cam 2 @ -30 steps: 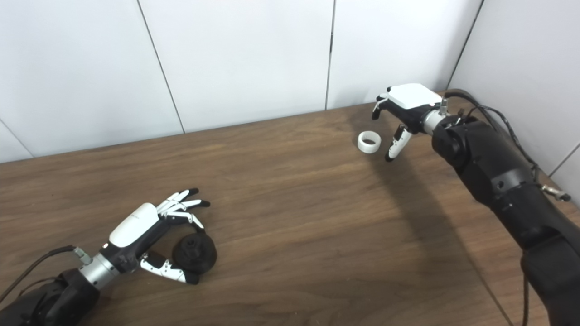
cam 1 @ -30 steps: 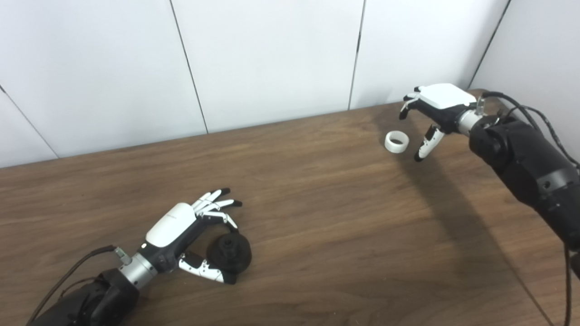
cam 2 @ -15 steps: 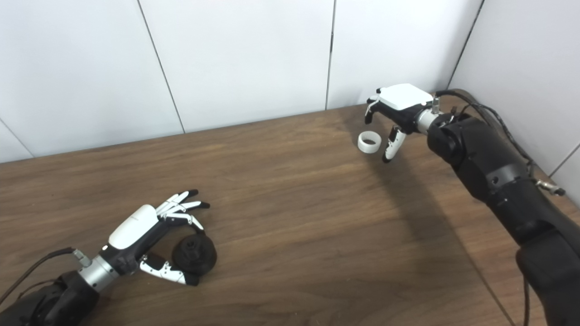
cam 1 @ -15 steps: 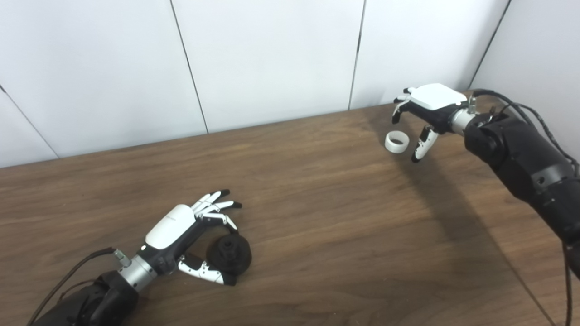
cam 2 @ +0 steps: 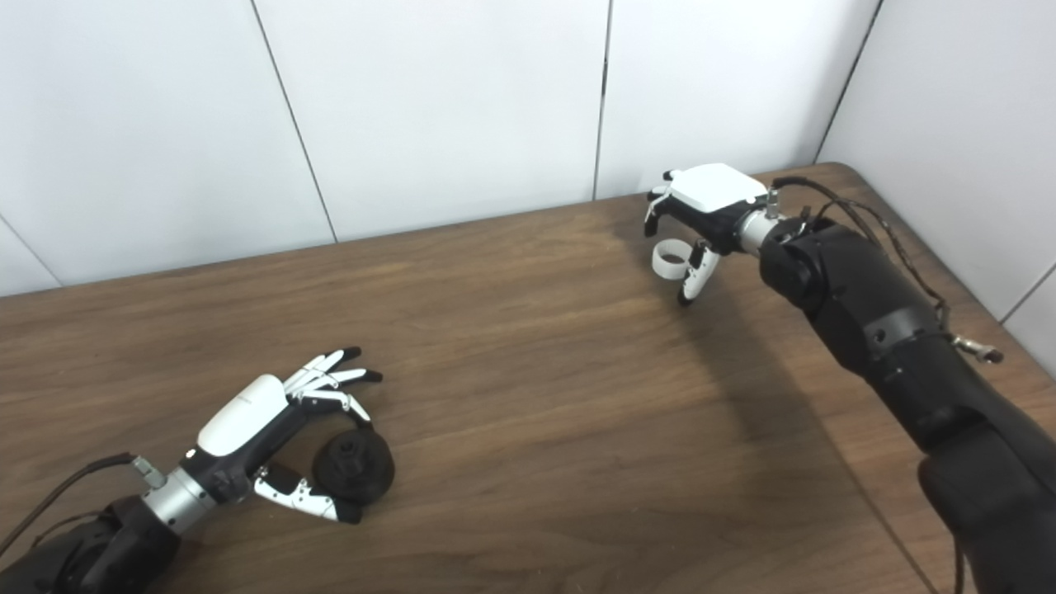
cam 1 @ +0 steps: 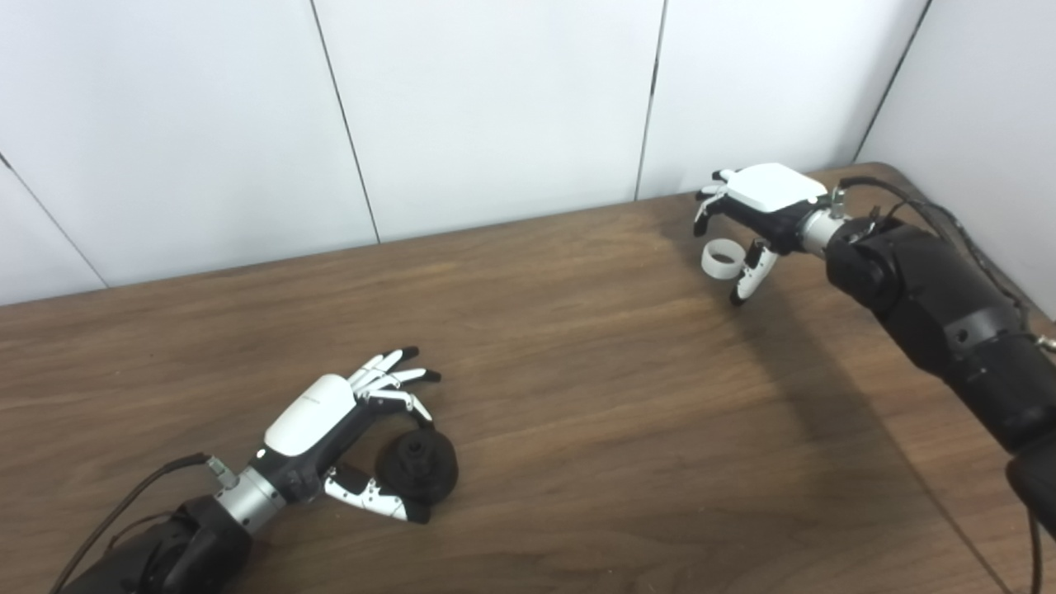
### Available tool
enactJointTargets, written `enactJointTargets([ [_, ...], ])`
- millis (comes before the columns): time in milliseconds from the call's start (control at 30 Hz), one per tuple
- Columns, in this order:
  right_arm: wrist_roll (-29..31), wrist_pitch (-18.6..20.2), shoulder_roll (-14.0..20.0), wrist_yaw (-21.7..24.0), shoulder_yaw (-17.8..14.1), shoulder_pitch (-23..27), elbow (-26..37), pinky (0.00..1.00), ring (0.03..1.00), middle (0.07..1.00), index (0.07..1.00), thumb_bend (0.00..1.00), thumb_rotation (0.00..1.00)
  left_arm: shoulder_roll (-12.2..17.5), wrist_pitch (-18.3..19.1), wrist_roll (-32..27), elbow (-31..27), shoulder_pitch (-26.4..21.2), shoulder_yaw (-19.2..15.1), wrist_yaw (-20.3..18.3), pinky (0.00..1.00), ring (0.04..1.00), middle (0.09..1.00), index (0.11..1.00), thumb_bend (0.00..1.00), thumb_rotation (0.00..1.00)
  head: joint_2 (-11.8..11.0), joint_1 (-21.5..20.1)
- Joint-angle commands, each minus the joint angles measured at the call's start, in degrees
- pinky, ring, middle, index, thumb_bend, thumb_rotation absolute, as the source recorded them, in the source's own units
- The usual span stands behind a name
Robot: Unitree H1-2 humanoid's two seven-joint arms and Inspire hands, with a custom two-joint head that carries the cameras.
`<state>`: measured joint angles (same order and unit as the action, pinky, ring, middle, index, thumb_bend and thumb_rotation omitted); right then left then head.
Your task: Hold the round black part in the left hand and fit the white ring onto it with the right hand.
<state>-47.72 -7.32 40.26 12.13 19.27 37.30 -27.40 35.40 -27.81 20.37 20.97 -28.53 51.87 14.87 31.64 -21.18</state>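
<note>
The round black part [cam 1: 417,466] lies flat on the wooden table [cam 1: 594,396] at the near left. My left hand [cam 1: 330,421] is cupped around it, thumb along its near edge and one finger curled over its far side, the other fingers spread; the part rests on the table. The white ring [cam 1: 719,257] sits at the far right of the table. My right hand [cam 1: 763,210] hovers over it, open, with the thumb hanging just right of the ring and the fingers arched above its far side. I cannot tell whether the thumb touches the ring.
White wall panels [cam 1: 495,107] close off the back and right side of the table. The table's right edge [cam 2: 949,272] runs to the right of my right forearm [cam 1: 932,305], which carries loose black cables.
My right hand has moved left and lower, bringing its thumb close beside the ring and its fingers over it. The ring, the black part and the left hand have stayed in place.
</note>
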Motion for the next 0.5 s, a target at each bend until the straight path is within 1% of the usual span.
enactJointTargets([
  [0,0.09,-0.03,1.18,-1.57,-0.8,3.13,0.15,1.0,1.0,0.915,0.695,0.93,0.18,2.5,0.88,2.91,1.54,2.53,2.59,-4.58,1.0,1.0,0.882,0.481,0.53,0.06,0.03,-0.06],
  [267,0.39,0.63,1.15,-0.85,-0.97,3.03,0.15,1.0,1.0,0.917,0.699,0.91,0.18,2.91,0.88,2.39,1.0,2.78,2.05,-5.73,1.0,1.0,0.887,0.481,0.53,0.06,0.01,-0.21],
  [467,0.07,0.09,1.68,-1.89,-0.98,3.14,-0.83,1.0,0.999,0.91,0.692,0.92,0.2,3.06,0.88,2.39,0.7,2.84,2.32,-5.36,1.0,1.0,0.883,0.481,0.53,0.06,0.03,-0.24],
])
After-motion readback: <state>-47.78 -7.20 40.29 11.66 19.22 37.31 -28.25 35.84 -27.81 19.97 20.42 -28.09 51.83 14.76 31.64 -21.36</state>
